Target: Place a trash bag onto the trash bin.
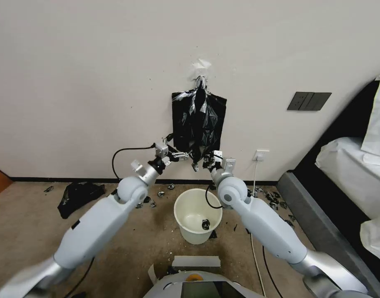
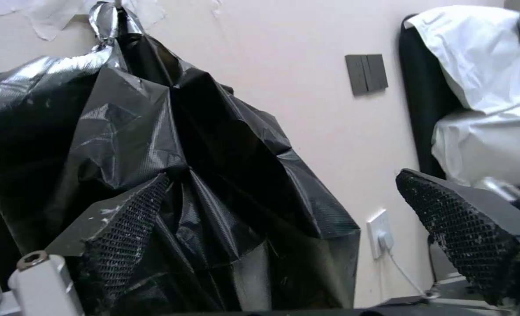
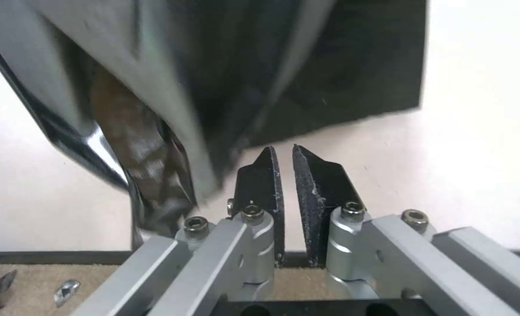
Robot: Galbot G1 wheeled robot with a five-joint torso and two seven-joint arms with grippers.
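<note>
both grippers at the hanging bag (image 1: 198, 120), above the bin (image 1: 197, 220).
left gripper (image 2: 283, 219) gapes wide around the bag's lower folds; right gripper (image 3: 286, 193) nearly closed, empty, beside it. advise pinching a single layer only.

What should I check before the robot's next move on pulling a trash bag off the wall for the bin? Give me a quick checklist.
1. left gripper open beside the hanging black bags: ok, fingers wide apart.
2. right gripper holding plastic: not ok, fingers nearly together with nothing between them.
3. One trash bag separated from the hanging bunch: cannot tell.
4. Bunch on its silver clip: ok.
5. trash bin upright below: ok, though a small dark scrap lies inside.
</note>
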